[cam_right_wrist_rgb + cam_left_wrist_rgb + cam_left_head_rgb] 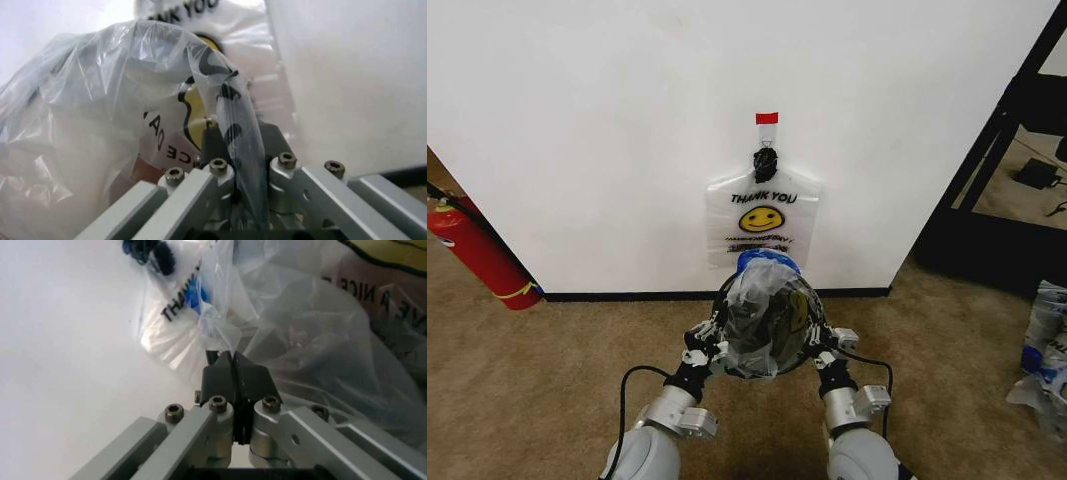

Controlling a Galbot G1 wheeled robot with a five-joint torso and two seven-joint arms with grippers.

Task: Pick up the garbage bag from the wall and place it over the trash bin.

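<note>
The garbage bag (765, 318), thin crinkled see-through plastic with a yellow-and-black print and a blue patch at its far edge, is stretched open over the round rim of the trash bin (727, 300), whose dark mesh shows through the film. It sits on the floor just in front of the wall (607, 140), between the two grippers. The left gripper (707, 348) is at the bin's left side; in its wrist view the black fingers (220, 382) are pressed together on a twisted fold of the bag's edge. The right gripper (827, 345) is at the bin's right side, its fingers (267, 145) pinching a strip of the film that runs between them, with partial dark letters readable on the plastic near them. Behind the bin, a second bag (763, 218) hangs flat against the plain white wall from a black hook (766, 160) under a small red tape tab (767, 118); it reads "THANK YOU" above a yellow smiley face and lines of smaller print too fine to read. A black baseboard (627, 296) runs along the wall's foot over brown carpet (547, 390). A red fire extinguisher (477, 255) leans at the left.
</note>
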